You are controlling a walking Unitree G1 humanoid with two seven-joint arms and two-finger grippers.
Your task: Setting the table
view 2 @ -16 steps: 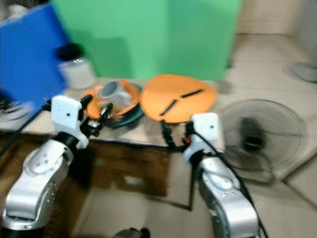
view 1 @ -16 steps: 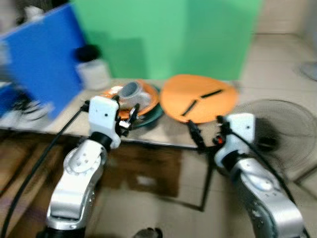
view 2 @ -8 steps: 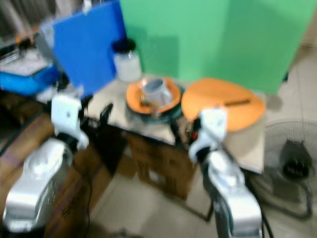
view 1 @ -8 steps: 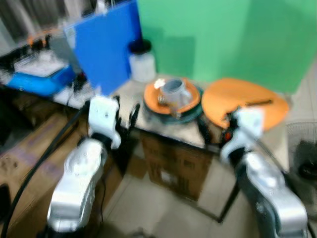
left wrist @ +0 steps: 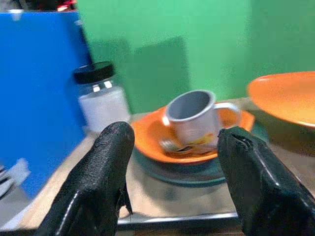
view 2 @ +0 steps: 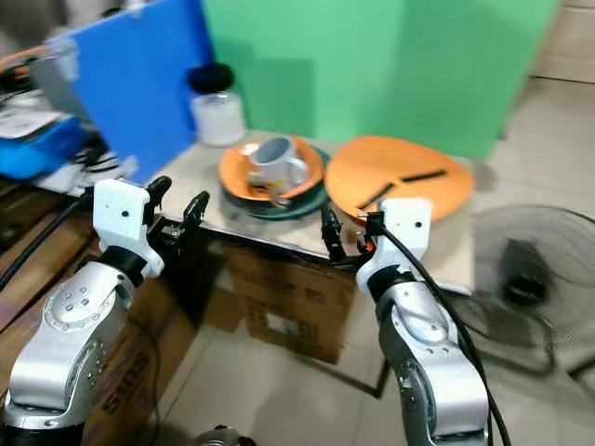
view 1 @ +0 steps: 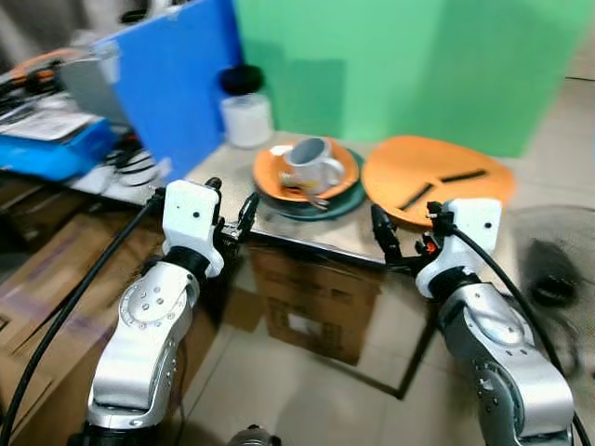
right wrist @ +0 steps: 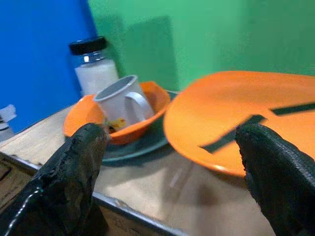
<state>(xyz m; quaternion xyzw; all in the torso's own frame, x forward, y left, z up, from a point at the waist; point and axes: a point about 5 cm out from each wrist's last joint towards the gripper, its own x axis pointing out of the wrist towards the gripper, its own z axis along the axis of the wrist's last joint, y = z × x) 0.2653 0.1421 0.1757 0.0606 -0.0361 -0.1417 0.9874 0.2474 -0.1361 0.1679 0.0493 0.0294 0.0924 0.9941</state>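
Note:
A grey mug (view 1: 311, 160) lies tilted in an orange bowl (view 1: 277, 173) on a dark green plate (view 1: 299, 208), with a fork (left wrist: 170, 145) beside the mug. To their right lies a round orange mat (view 1: 437, 177) with two black strips (view 1: 416, 195) on it. All of it rests on a small table (view 1: 307, 242). My left gripper (view 1: 231, 204) is open and held at the table's near left edge, short of the bowl. My right gripper (view 1: 406, 228) is open at the near edge, just before the orange mat. Both hold nothing.
A jar (view 1: 245, 110) with a black lid stands behind the bowl, against a blue board (view 1: 167, 84) and a green backdrop. Cardboard boxes (view 1: 316, 307) sit under the table. A floor fan (view 1: 558, 269) stands at the right. Cluttered shelves are at the left.
The camera has swung and steadied, so the table now sits centred and sharper. Both arms stay raised before the table edge with grippers still open.

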